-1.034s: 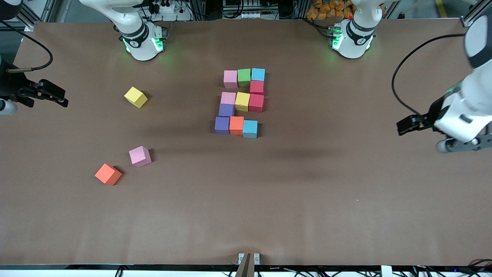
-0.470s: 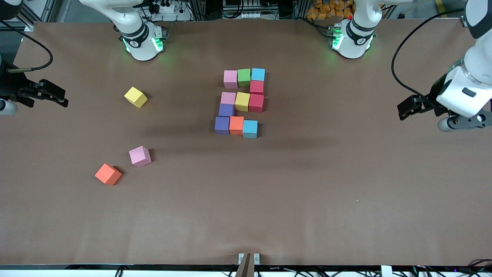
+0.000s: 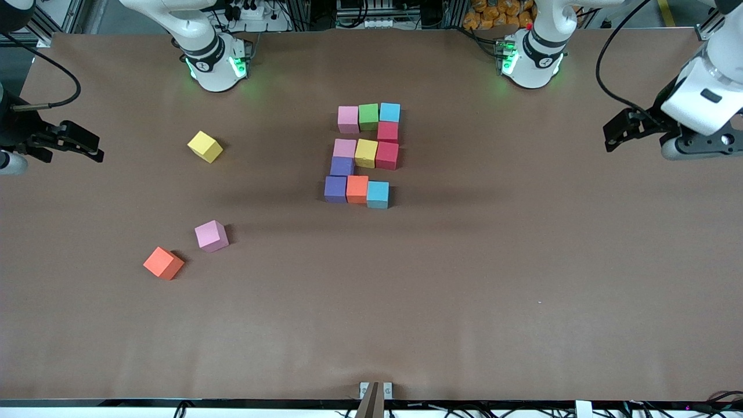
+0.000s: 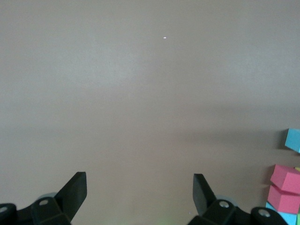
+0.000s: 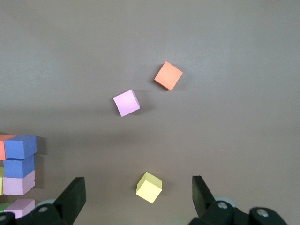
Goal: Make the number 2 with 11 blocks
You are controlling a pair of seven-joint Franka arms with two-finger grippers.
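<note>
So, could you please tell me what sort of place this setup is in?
Most likely a robotics lab: two white robot arm bases bolted along a brown paper-covered table, small matte foam cubes on it, aluminium framing and cables at the edge.

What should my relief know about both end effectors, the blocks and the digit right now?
Left end effector: open, empty, over bare table at the left arm's end.
Right end effector: open, empty, waiting at the right arm's end.
Number 2: mid-table, eleven touching cubes; looks complete.
Loose blocks toward the right arm's end: yellow, pink, orange.
Left: nothing apparent; maybe straighten rows.
</note>
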